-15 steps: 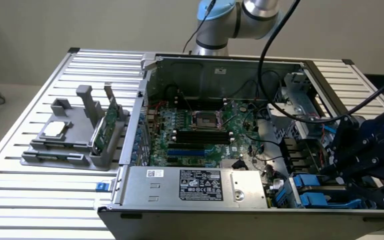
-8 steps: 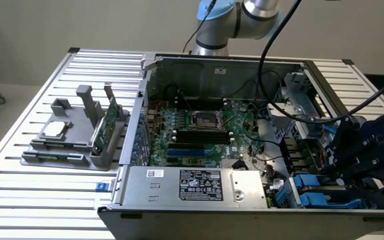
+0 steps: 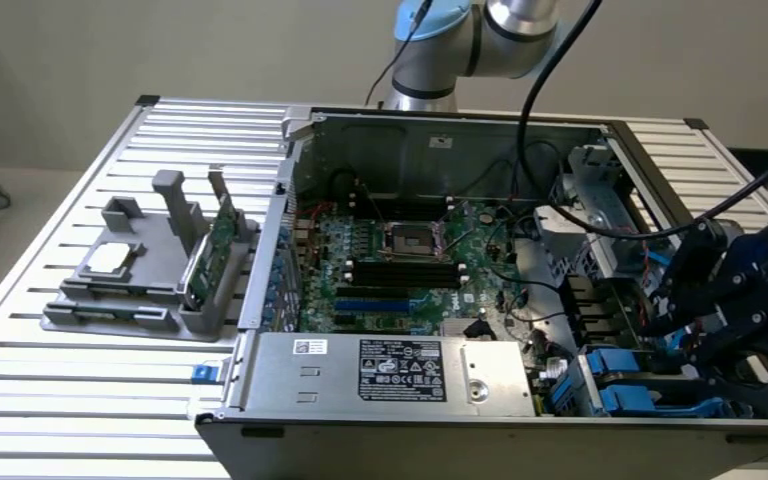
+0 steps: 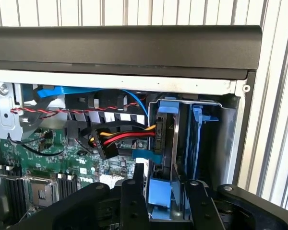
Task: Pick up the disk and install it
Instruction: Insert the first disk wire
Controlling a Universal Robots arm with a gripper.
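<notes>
My claw [image 4: 161,189] hung over the drive bay [image 4: 216,139] in the corner of the open case [image 3: 424,125], and its two black fingers [image 4: 133,196] stood apart, one on each side of the blue tab of the disk [image 4: 164,139] with a little daylight between pads and plastic, so I was gripping nothing. The disk sat on edge in the bay, its blue frame showing at both ends and its dark side between; beside it a second blue carrier [image 4: 198,139] stood in the next slot, just beside and parallel. A bundle of yellow, red and black wires [image 4: 125,136] ran to the disk's side, and a twisted red-and-black pair [image 4: 77,110] and a blue cable [image 4: 57,90] crossed behind them. In the exterior view I was at about four o'clock from the case's middle, a dark mass with a blue light [image 3: 744,290] above the blue carriers [image 3: 624,375]. The motherboard [image 3: 411,260] lay at the middle of the case, with its bare socket [image 3: 404,238] near the centre, and the power supply [image 3: 384,372] with its printed label lay at six o'clock. Out at nine o'clock, close beside the case, a grey holder [image 3: 144,290] on the slatted table [image 3: 91,400] carried a small silver chip [image 3: 111,257] and a green card [image 3: 213,255] standing on edge.
</notes>
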